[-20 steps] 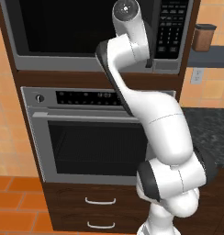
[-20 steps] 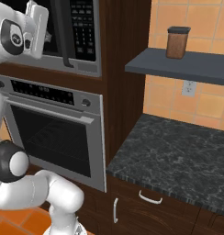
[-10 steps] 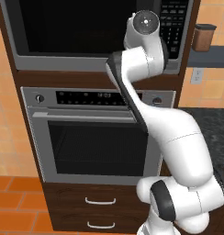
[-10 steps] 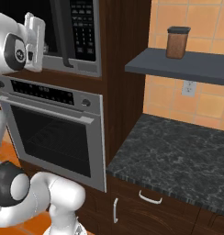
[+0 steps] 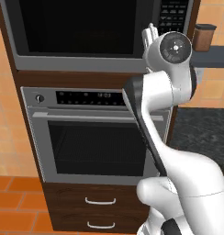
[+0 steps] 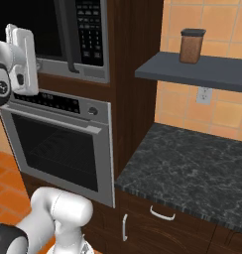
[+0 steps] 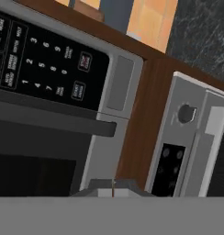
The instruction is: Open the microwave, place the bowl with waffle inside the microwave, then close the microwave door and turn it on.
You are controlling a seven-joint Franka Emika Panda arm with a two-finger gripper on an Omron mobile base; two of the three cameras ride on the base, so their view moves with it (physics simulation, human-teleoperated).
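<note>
Microwave door [image 5: 81,27], shut, fills the upper left of the left base view, its black handle [image 7: 54,120] at nine o'clock in the hand view. The keypad [image 7: 42,57] sits at ten o'clock. The gripper [image 7: 113,189], jaws pressed together, hangs at six o'clock, near the microwave [image 6: 86,37]; the oven [image 5: 98,133] lies below.

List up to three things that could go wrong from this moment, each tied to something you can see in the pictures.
1. The gripper is shut and faces the keypad; a slightly off push might hit a wrong button.
2. The handle lies close beside the keypad, so the fingers could catch it.
3. The microwave door looks closed, but its dark glass hides whether the bowl is inside.
</note>
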